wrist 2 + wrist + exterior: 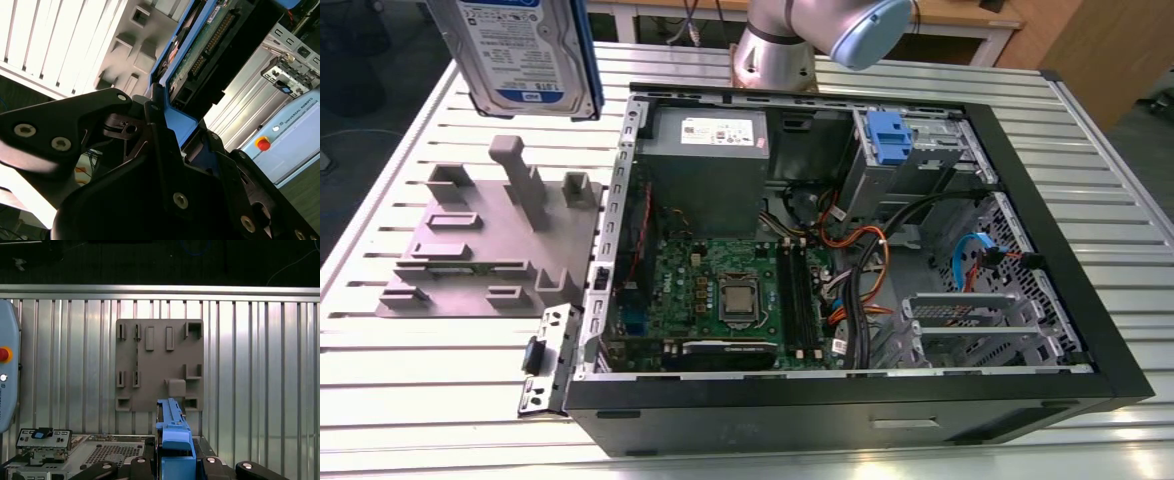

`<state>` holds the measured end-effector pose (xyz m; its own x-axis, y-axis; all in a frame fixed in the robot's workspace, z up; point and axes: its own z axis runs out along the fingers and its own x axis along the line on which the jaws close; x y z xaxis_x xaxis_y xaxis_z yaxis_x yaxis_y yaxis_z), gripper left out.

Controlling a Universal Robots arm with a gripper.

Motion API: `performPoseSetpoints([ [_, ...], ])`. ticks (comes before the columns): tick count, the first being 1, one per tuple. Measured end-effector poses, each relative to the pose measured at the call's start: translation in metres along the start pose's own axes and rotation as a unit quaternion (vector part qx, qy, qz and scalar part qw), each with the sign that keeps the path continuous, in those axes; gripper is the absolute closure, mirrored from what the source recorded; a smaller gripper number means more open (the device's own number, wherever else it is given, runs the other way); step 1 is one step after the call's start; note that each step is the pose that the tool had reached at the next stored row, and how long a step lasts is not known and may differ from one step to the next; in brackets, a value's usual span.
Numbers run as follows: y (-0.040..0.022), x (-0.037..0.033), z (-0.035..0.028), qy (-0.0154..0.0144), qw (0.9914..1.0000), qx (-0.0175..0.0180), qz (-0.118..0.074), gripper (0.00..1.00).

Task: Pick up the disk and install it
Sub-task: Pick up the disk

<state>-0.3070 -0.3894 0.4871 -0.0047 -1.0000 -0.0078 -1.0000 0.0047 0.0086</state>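
Disk (527,55) sits at upper left of exterior view, label facing cam, held up off table (400,330) w/ grey plate (480,250) lower in frame. PC case (854,400) lies open, centre to right; blue latch (887,135) at its upper right. In first wrist view gripper (172,460) is clamped on disk's blue-railed edge.

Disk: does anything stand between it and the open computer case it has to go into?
Nothing visible does. The disk, clamped in the gripper, hangs over the grey fixture beside the case, whose side is open.
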Motion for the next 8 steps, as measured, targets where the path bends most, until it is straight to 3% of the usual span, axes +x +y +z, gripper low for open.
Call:
performPoseSetpoints([
  [8, -0.0020, 0.0001, 0.0000, 0.0000, 1.00000, 0.0000, 0.000, 0.64],
])
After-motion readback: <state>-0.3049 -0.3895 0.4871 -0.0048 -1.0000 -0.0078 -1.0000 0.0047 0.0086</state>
